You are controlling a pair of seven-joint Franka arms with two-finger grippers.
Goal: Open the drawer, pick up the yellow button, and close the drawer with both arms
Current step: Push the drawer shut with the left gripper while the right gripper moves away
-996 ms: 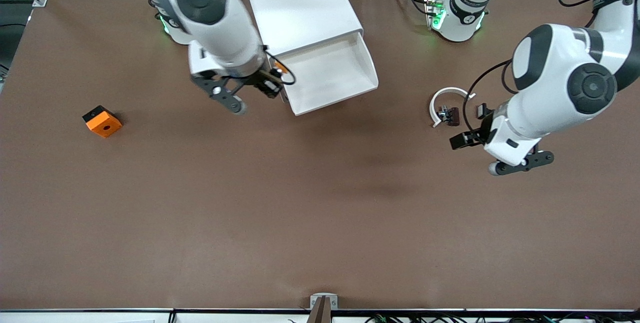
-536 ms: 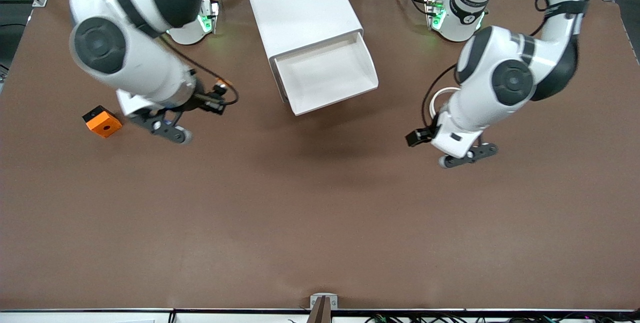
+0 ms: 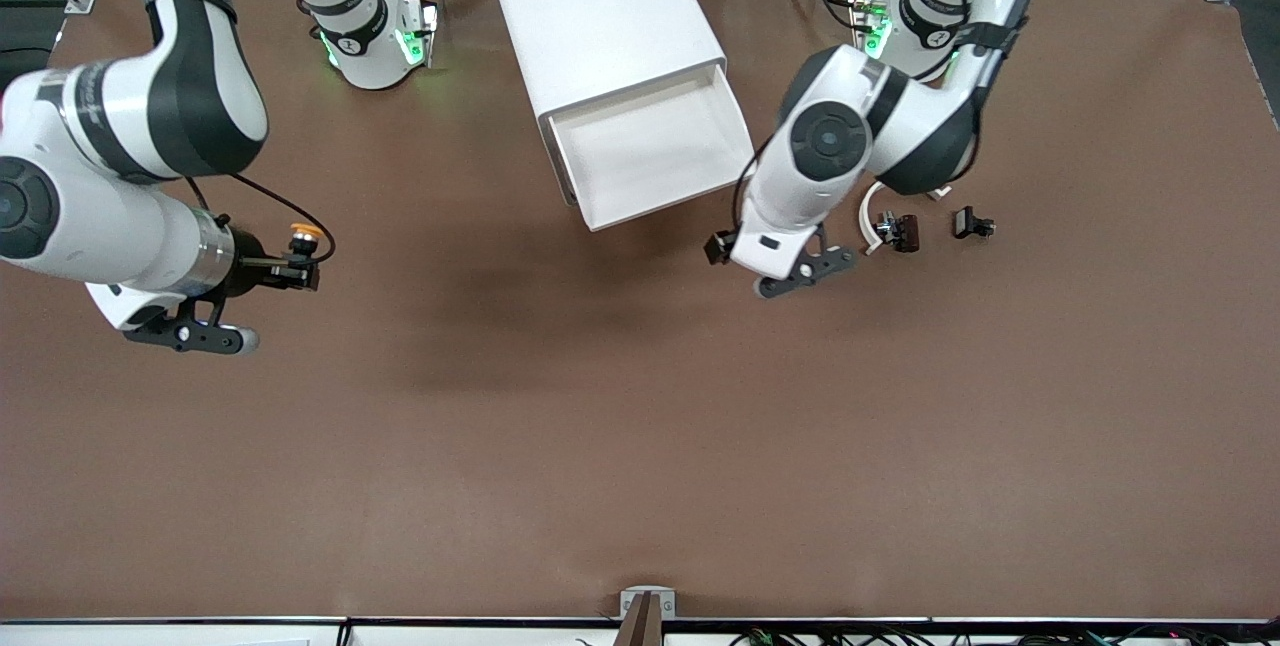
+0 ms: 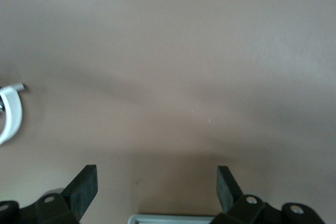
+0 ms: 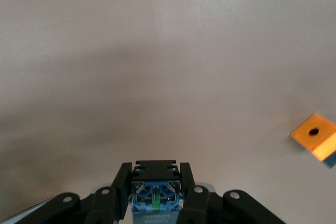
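My right gripper [image 3: 300,256] is clamped tight on the button [image 3: 305,234], its orange cap showing just past my fingertips, and I'm holding it up over bare brown table [image 3: 600,426] toward the right arm's end. From the right wrist view the button's bluish base [image 5: 156,199] sits squeezed between my two black fingers [image 5: 122,184], and the orange block [image 5: 314,136] with its hole lies on the table off to one side; in the front view that block is hidden by my arm. My left gripper [image 3: 722,248] hangs over the table just beside the drawer's front corner, on the side toward the left arm's end, fingers [image 4: 84,188] spread wide with nothing between them. The drawer [image 3: 650,158] is pulled out of the white cabinet [image 3: 600,11] and its tray shows bare white inside. Near my left gripper, toward the left arm's end, a curved white piece [image 3: 868,221] lies on the table with a small dark part [image 3: 898,230] touching it and another small black part [image 3: 972,223] just beside that. The left wrist view catches the end of that white curve [image 4: 11,111].
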